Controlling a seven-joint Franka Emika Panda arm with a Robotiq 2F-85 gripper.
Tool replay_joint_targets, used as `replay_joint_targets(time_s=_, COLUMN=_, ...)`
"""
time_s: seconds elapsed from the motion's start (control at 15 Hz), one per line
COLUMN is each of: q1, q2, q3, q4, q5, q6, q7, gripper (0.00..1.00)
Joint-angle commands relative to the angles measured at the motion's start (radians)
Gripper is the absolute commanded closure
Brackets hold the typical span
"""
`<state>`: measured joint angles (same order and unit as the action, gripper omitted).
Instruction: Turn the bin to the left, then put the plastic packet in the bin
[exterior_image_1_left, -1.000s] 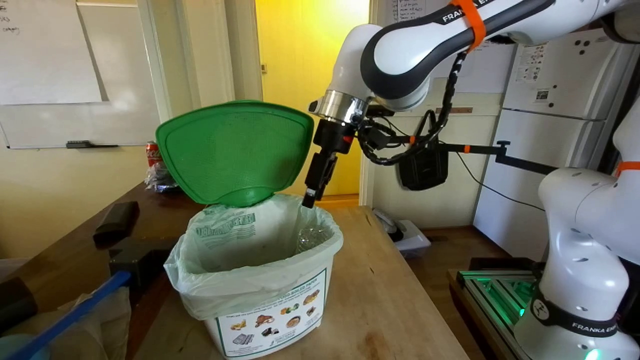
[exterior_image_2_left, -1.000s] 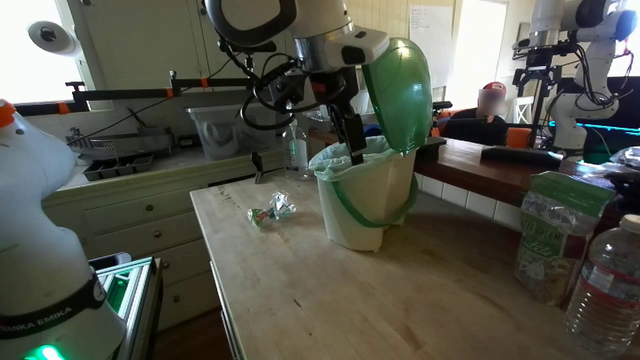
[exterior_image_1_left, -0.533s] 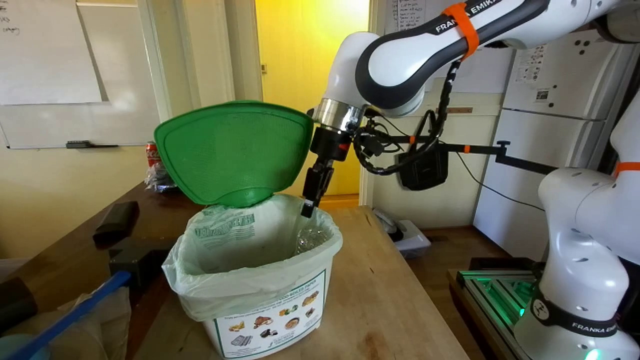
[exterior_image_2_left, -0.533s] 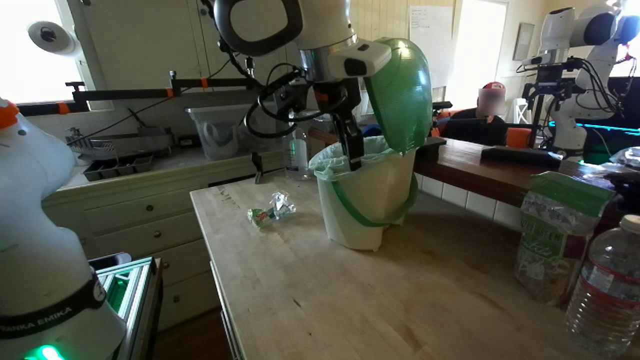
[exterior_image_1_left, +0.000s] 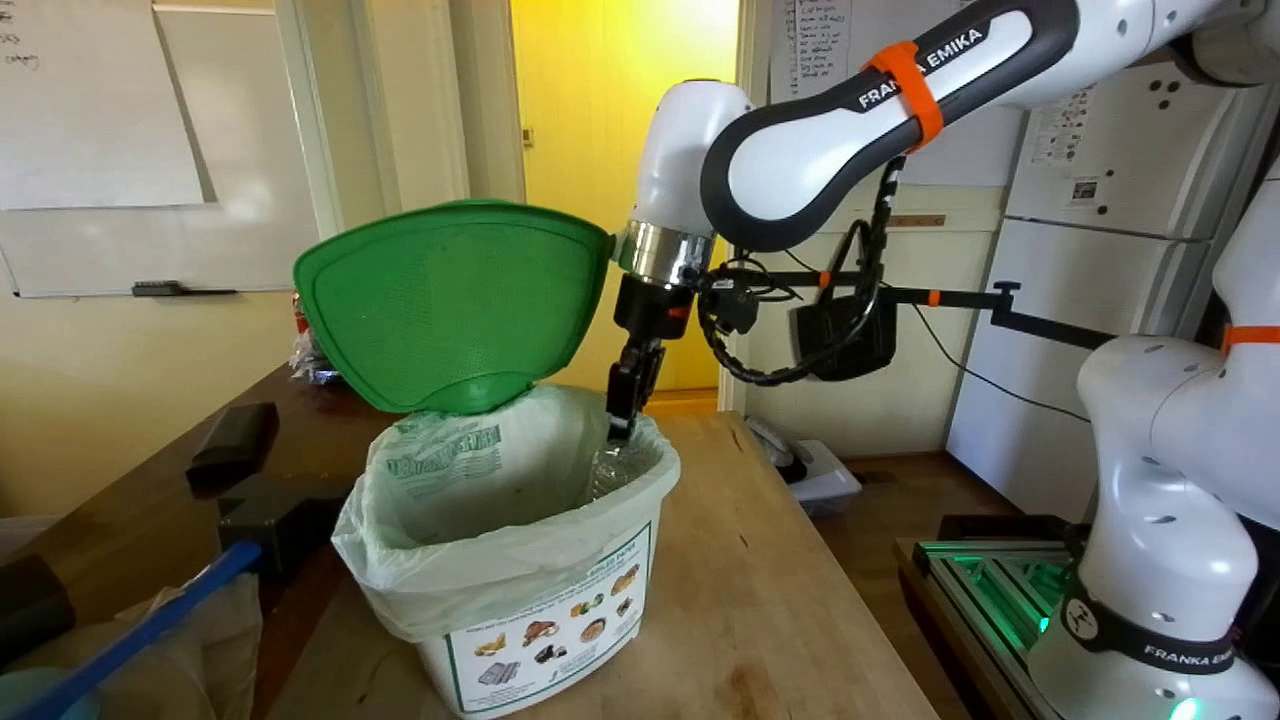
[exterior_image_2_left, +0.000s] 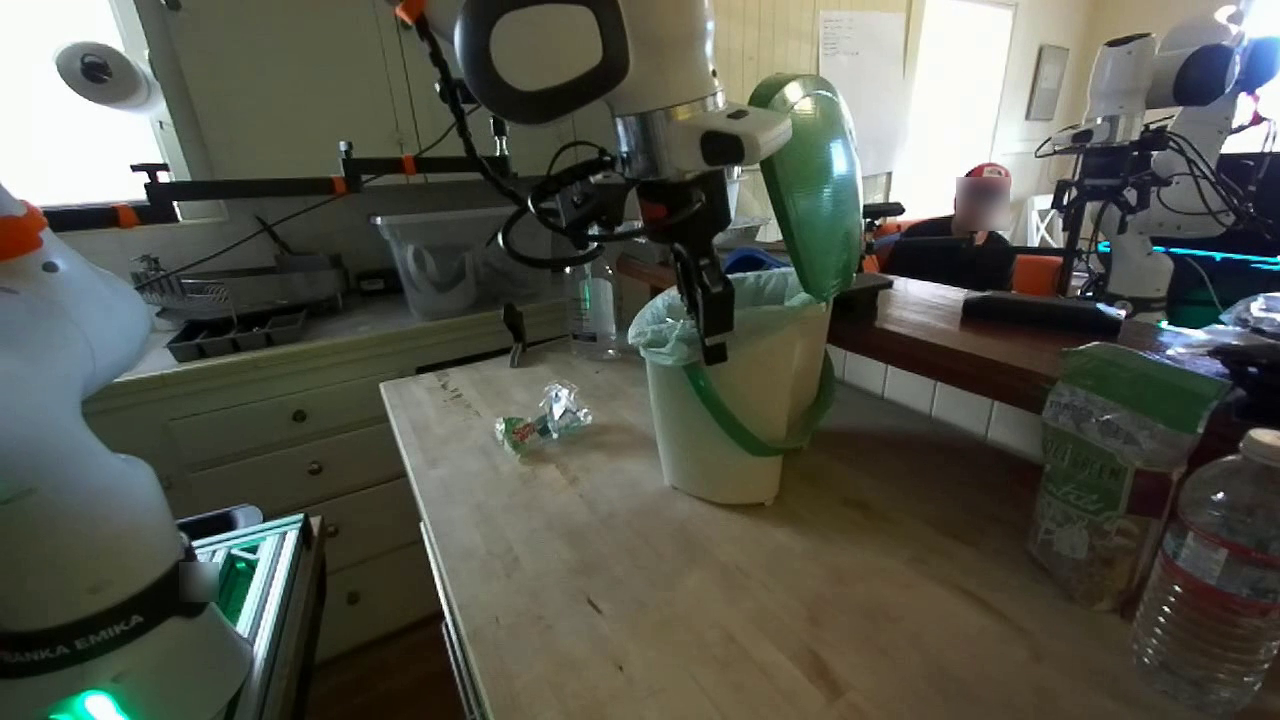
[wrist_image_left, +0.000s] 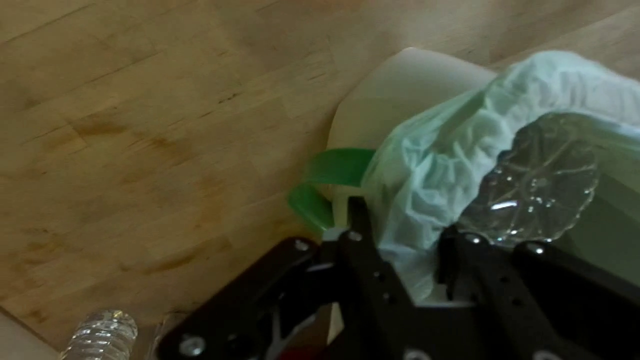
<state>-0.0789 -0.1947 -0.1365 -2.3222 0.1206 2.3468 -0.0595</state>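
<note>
Two fingers (wrist_image_left: 362, 245), parted, straddle the rim (wrist_image_left: 435, 165) of the bin (exterior_image_2_left: 705, 455), one inside, one outside; we judge a squeeze there would let it turn left.

The white bin (exterior_image_2_left: 752, 392) stands with its green lid (exterior_image_1_left: 455, 310) raised — crumpled packet (exterior_image_2_left: 545, 424) lying near it.

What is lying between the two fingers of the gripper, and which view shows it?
The pale green liner, folded over the bin, lies between the fingers of the gripper; the wrist view shows this.
</note>
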Motion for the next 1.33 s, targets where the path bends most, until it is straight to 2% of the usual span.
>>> replay_joint_targets(time_s=0.0, q1=-0.016, q2=0.01, q3=0.011, q4=0.042, q5=-0.104, q6=-0.082, q7=-0.032, gripper=1.0)
replay_joint_targets(time_s=0.13, q1=-0.016, q2=0.014, q3=0.007, q4=0.06, q5=-0.148, q6=-0.122, q7=-0.072, gripper=0.97)
replay_joint_targets(time_s=0.47, q1=-0.017, q2=0.046, q3=-0.002, q4=0.103, q5=-0.217, q6=-0.18, q7=-0.219, gripper=0.97)
replay_joint_targets(time_s=0.87, q1=-0.026, q2=0.105, q3=-0.002, q4=0.146, q5=-0.326, q6=-0.078, q7=-0.29, gripper=0.97)
replay_joint_targets(time_s=1.27, q1=-0.021, q2=0.173, q3=-0.007, q4=0.246, q5=-0.311, q6=-0.151, q7=-0.5, gripper=0.97)
